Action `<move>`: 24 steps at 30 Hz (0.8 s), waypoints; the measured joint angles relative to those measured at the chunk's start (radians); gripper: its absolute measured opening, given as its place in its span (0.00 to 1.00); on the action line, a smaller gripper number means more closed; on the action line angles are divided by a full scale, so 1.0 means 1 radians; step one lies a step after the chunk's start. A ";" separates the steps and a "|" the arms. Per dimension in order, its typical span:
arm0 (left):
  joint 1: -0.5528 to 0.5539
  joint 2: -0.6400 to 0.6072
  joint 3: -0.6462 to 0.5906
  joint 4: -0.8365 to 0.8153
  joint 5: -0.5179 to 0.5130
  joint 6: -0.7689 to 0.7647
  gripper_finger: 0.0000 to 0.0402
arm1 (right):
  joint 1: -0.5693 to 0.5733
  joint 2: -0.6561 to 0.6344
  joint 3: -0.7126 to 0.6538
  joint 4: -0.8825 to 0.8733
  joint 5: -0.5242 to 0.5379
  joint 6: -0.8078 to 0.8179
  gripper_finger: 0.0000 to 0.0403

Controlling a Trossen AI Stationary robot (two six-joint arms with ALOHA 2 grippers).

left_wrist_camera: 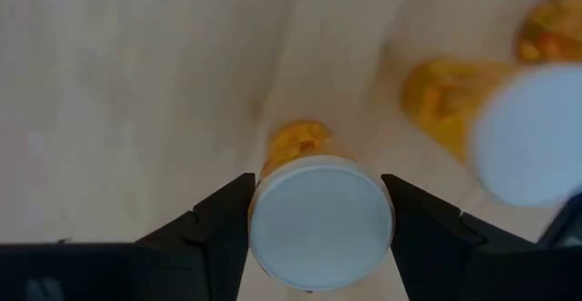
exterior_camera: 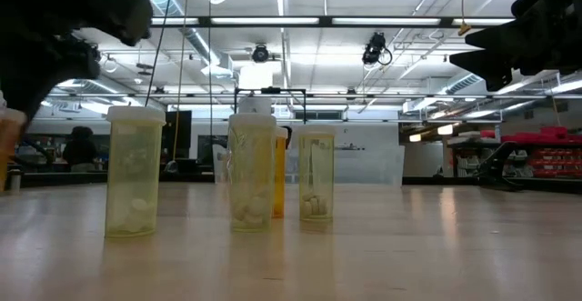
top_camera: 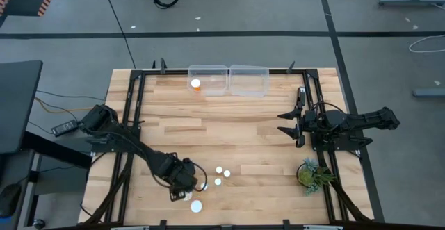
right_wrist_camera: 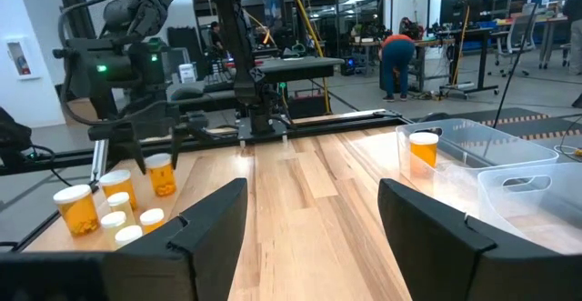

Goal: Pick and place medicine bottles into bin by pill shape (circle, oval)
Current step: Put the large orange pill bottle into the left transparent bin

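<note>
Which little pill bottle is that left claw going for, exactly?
Look at the near edge of the wooden table, where a cluster of white-capped orange bottles stands. The bottle sits between the left gripper's fingers, apart from the others, white cap facing the wrist camera.

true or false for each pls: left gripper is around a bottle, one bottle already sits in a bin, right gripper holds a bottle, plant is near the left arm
1. The left gripper has its fingers on either side of a white-capped medicine bottle. True.
2. One bottle already stands in the left clear bin. True.
3. The right gripper holds a bottle. False: it is open and holds nothing.
4. The green plant stands beside the left arm. False: it stands near the right arm.
</note>
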 joint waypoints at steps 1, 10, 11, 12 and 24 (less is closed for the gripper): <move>0.016 0.000 0.005 -0.019 0.008 0.021 0.55 | 0.000 0.000 0.000 0.000 0.000 0.000 0.63; 0.146 0.000 0.124 -0.082 0.010 0.252 0.57 | 0.000 0.000 0.000 0.000 0.000 0.000 0.63; 0.162 0.000 0.136 -0.092 0.002 0.276 0.57 | 0.000 0.000 0.000 0.000 0.000 0.000 0.63; 0.178 0.000 0.149 -0.101 -0.005 0.300 0.57 | 0.000 0.000 0.000 0.000 0.000 0.000 0.63; 0.393 0.000 0.204 -0.163 -0.019 0.565 0.56 | 0.000 0.000 0.000 0.000 0.000 0.000 0.63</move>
